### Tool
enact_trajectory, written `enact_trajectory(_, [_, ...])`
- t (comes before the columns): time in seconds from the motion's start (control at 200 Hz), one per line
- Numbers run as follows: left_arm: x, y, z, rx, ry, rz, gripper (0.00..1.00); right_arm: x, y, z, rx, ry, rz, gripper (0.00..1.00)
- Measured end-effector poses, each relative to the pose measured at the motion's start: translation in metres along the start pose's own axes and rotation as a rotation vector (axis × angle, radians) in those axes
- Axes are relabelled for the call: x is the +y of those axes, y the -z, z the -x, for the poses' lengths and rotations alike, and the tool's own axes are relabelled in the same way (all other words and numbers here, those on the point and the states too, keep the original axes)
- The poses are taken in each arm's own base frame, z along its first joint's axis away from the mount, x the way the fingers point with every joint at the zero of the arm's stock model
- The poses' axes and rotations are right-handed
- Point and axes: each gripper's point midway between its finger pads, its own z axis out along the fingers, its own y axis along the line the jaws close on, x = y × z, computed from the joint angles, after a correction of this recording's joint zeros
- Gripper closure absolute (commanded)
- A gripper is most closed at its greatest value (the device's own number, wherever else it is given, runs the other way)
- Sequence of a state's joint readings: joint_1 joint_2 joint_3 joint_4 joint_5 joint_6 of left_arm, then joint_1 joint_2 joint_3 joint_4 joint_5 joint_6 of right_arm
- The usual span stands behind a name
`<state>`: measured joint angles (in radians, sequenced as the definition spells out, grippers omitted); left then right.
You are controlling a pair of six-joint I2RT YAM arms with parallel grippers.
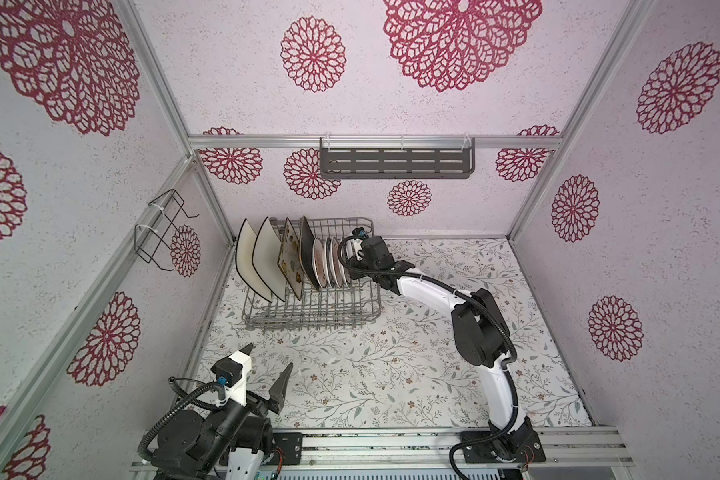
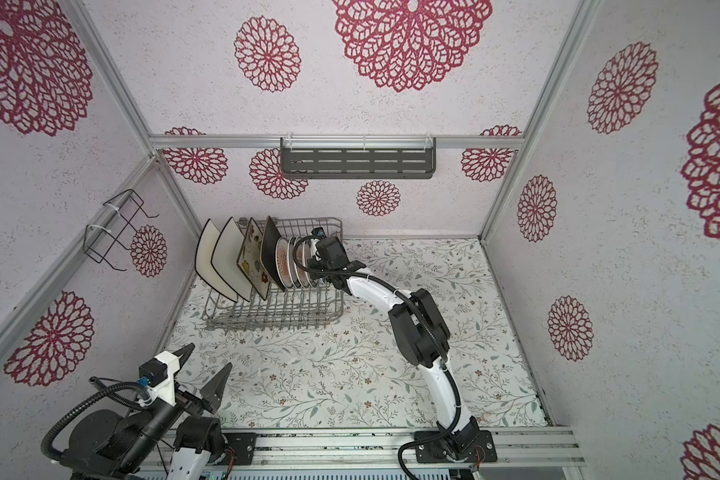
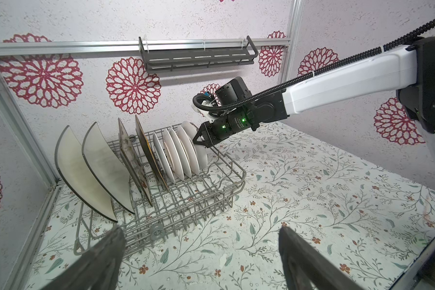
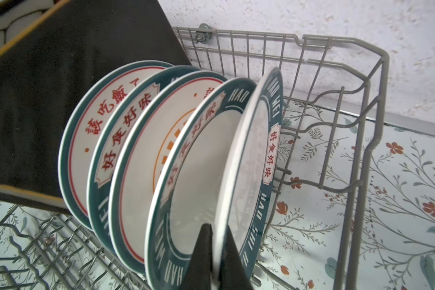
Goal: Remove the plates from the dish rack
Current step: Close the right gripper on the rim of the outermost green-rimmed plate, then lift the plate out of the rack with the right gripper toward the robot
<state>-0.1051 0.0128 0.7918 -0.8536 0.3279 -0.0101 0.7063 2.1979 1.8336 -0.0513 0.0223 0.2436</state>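
near: left end effector spread above worktop | mid: right end effector pinching rim of end round plate; step: grasp seems made; no plate out yet | far: dish rack at back-left | next: lift straight, clearing tines and neighbouring plate

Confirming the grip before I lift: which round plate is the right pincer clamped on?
The end round plate, farthest from the dark square plate; the right pincer pinches only its rim.
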Motion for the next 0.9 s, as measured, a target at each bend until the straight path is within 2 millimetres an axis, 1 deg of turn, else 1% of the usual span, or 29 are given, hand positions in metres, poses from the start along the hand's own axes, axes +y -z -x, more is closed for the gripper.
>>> enact_trajectory(0.085, [0.000, 0.000, 0.000, 0.000, 0.000, 0.000, 0.03, 0.000, 0.000, 0.000, 0.001, 0.008, 0.001, 1.00])
enact_trajectory(0.46, [0.000, 0.000, 0.000, 0.000, -0.002, -0.001, 0.03, 0.000, 0.000, 0.001, 0.000, 0.007, -0.003, 1.00])
enact_trajectory(0.585, [-0.001, 0.000, 0.000, 0.000, -0.003, -0.003, 0.03, 0.000, 0.003, 0.001, 0.007, 0.008, -0.003, 1.00])
enact_trajectory(0.751, [-0.001, 0.000, 0.000, 0.000, -0.003, -0.004, 0.03, 0.002, 0.013, 0.004, 0.021, 0.016, -0.003, 1.00])
enact_trajectory(0.841, [-0.001, 0.000, 0.000, 0.000, -0.003, -0.004, 0.03, 0.005, 0.025, 0.013, 0.014, 0.017, 0.002, 1.00])
enact_trajectory(0.901, [-0.001, 0.000, 0.000, 0.000, -0.003, -0.003, 0.03, 0.007, 0.035, 0.024, -0.005, 0.019, 0.006, 1.00])
